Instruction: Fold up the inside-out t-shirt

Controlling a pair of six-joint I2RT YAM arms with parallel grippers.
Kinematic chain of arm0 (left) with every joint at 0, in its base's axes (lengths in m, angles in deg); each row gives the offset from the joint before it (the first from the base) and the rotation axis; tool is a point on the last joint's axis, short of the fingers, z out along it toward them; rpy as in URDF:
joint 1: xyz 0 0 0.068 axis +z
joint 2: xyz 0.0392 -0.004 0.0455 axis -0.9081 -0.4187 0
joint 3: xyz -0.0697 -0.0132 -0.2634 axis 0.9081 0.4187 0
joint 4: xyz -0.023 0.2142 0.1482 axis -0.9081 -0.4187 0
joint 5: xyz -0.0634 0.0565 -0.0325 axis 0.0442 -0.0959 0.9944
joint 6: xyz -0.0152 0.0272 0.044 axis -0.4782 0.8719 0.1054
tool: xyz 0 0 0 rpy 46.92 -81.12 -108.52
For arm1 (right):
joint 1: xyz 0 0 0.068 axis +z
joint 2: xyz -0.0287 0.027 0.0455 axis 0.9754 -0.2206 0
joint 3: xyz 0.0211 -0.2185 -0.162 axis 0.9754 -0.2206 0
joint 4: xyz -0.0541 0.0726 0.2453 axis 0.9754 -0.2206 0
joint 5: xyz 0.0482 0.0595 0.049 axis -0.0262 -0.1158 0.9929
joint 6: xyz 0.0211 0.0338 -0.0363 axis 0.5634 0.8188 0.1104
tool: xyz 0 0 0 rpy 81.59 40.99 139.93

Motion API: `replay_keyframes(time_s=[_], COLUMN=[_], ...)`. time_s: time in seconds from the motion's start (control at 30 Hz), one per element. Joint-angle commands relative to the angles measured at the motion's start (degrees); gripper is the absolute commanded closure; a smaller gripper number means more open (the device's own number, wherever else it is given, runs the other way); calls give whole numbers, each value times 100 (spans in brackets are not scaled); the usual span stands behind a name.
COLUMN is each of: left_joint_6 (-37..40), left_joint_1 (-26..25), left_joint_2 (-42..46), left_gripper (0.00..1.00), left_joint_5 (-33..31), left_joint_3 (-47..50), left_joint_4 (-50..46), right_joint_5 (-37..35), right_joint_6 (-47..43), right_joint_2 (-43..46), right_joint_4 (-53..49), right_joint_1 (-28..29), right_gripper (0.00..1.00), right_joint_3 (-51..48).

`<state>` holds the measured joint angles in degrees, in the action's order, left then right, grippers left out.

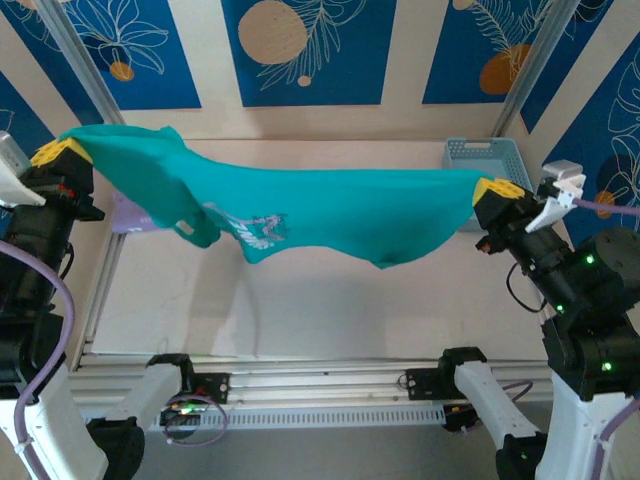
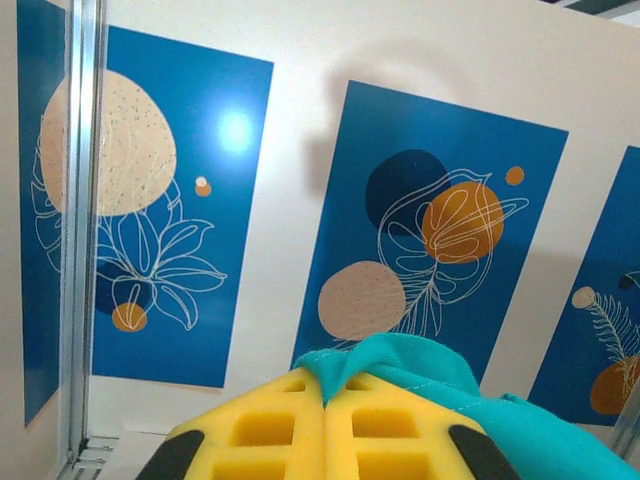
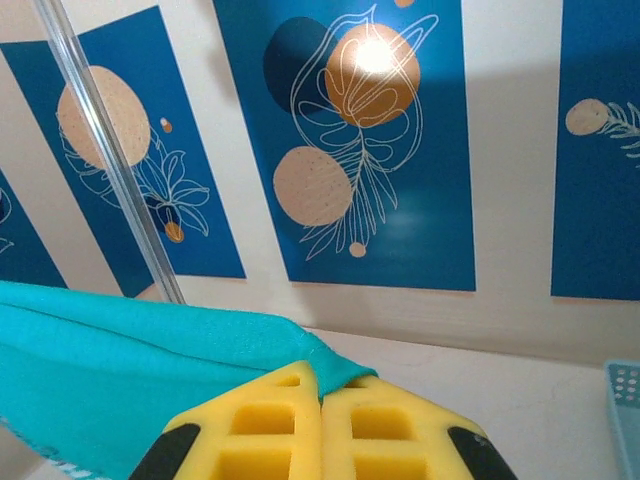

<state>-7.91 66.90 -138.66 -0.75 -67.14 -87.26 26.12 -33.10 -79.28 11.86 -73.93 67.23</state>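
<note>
Pinched t-shirt (image 1: 340, 210) between left gripper (image 1: 62, 152) and right gripper (image 1: 497, 190), both clenched on cloth. Held taut above table (image 1: 330, 310), likely for flattening.

My top camera sits above and behind the arm bases, looking down and forward over the table (image 1: 330, 310) to the back wall (image 1: 403, 60). Each wrist camera rides close behind its gripper, left gripper (image 2: 326, 395) and right gripper (image 3: 321, 385), tilted up at that wall. All three views share the teal shirt (image 1: 380, 215) and blue wall panels (image 1: 330, 70).
</note>
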Motion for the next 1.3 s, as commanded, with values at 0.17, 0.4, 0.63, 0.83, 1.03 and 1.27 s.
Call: replay_keyframes(time_s=[0.17,0.4,0.63,0.83,1.03,1.27], left_joint_6=[136,-180,-122,-92,-226,-372], left_joint_1=[78,18,-466,-507,-734,-2194], left_joint_2=[-749,-2098,-4948,-8376,-7595,-4401], left_gripper=[100,100,100,60,40,39], left_joint_5=[-26,351,249,278,213,999], left_joint_3=[258,1063,901,-3333,-1967,4136], left_joint_4=[159,1507,3009,998,821,4812], right_joint_5=[-87,-453,-673,-876,-1126,-2549], right_joint_6=[-376,-617,-535,16,71,731], right_joint_2=[-118,-1501,-4718,-7946,-7092,-5011], right_joint_4=[-114,1049,3212,1709,1076,501], right_joint_1=[-25,-34,-224,-254,65,1258], right_gripper=[100,99,95,70,52,49], right_joint_3=[-216,-1078,-1029,2049,771,-2388])
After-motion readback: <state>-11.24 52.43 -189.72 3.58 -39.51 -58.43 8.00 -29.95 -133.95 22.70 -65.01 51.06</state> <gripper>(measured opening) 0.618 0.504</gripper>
